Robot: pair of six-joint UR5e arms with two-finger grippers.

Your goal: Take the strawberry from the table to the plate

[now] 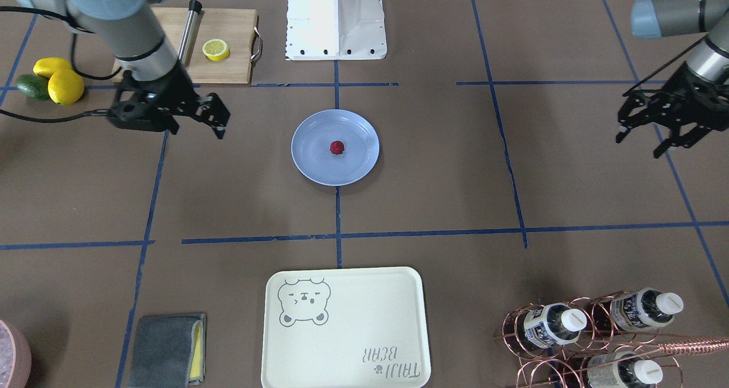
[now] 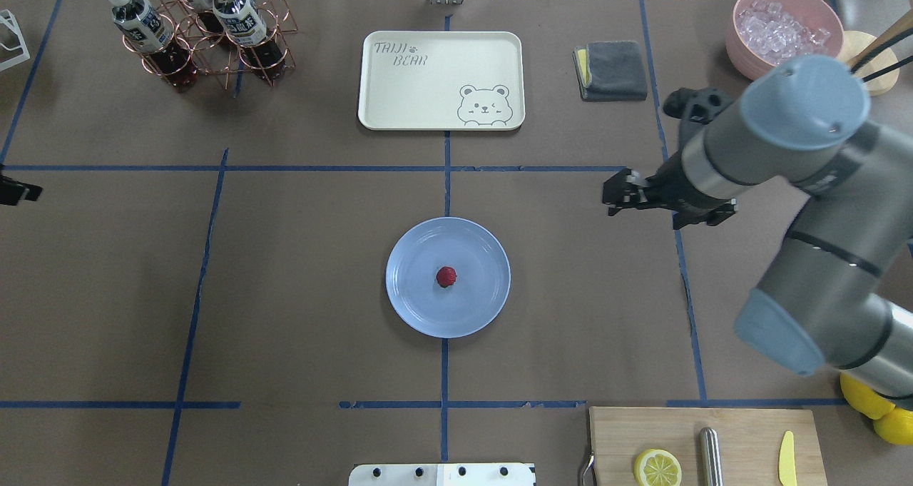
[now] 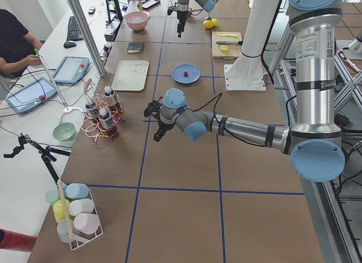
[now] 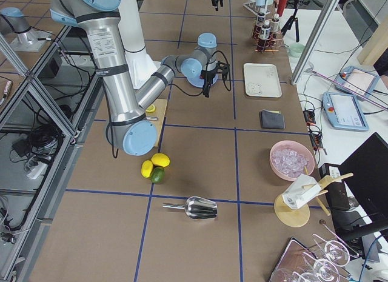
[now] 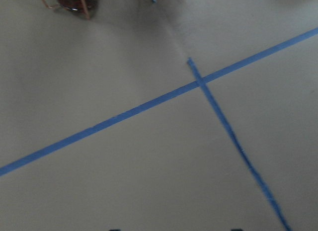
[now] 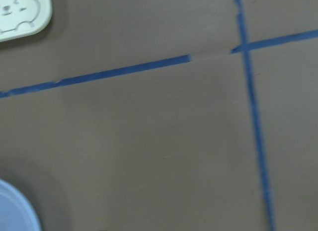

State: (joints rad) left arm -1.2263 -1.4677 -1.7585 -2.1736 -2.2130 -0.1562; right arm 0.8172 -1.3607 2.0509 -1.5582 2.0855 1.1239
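Red strawberry (image 1: 337, 147) lies at the middle of the blue plate (image 1: 310, 168), well inside its rim, with bare table (image 1: 444, 183) all around. Both the right gripper (image 1: 198, 127) and the left gripper (image 1: 642, 140) hover well off to either side, fingers apart, empty. One strawberry, one plate, three bottles (image 1: 549, 322) at the table's edge

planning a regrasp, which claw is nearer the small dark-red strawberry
Right. The right claw hovers beside the round light-blue plate holding the strawberry; the left claw is much farther off on the other side.
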